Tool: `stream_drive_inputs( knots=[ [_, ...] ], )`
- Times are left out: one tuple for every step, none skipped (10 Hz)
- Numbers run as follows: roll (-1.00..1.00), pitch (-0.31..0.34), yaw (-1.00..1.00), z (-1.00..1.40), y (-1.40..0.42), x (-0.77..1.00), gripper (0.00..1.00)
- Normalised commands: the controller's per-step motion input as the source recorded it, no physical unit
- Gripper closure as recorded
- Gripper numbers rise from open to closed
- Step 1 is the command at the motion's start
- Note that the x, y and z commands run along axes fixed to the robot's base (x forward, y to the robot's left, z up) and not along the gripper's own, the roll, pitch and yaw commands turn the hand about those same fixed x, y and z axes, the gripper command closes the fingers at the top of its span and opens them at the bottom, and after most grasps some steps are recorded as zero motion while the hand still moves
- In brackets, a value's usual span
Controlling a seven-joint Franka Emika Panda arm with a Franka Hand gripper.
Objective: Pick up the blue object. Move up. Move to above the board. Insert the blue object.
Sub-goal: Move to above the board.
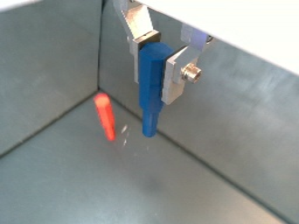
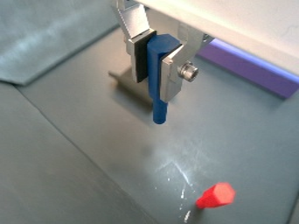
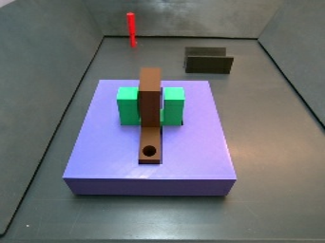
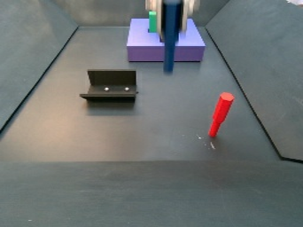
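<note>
My gripper (image 1: 156, 70) is shut on the blue object (image 1: 149, 109), a straight blue peg held upright between the silver fingers, its lower end hanging free above the grey floor. Both wrist views show this grip (image 2: 158, 66). In a side view the gripper (image 4: 172, 7) is at the top edge, with the blue object (image 4: 171, 49) hanging in front of the purple slab (image 4: 166, 51). The board (image 3: 150, 123), a brown plank with a round hole (image 3: 150, 151) near its near end, stands between the green blocks (image 3: 128, 104) on the purple slab (image 3: 152, 161). The gripper does not show in that view.
A red peg (image 4: 221, 115) stands upright on the floor, also visible in a wrist view (image 1: 105, 116) and far back in a side view (image 3: 131, 28). The fixture (image 4: 110, 86) stands on the floor left of the slab. Grey walls enclose the floor.
</note>
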Motion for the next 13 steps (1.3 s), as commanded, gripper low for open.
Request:
stream_drive_inputs(
  knots=[
    [-0.01,0.077,0.0,1.4,0.01,0.06,1.0],
    [0.0,0.096,0.0,0.7,0.0,0.02,1.0],
    [0.01,0.088,0.0,0.41,-0.01,0.01,1.0],
    [-0.08,0.169,0.18,0.14,-1.4,-0.08,1.0],
    [-0.03,0.13,0.15,0.12,-1.4,-0.08,1.0],
    [0.02,0.053,0.1,0.11,-1.4,-0.08,1.0],
    [-0.01,0.021,0.04,0.12,-1.4,-0.1,1.0],
    [0.0,0.019,0.04,0.12,-1.4,-0.09,1.0],
    [0.01,0.022,0.03,0.12,-1.4,-0.09,1.0],
    [0.0,0.023,0.02,0.12,-1.4,-0.09,1.0],
    [0.0,0.009,0.01,0.13,-1.4,-0.09,1.0],
    [-0.01,0.012,0.01,0.13,-1.4,-0.09,1.0],
    [0.0,0.021,0.01,0.14,-1.4,-0.09,1.0]
  ],
)
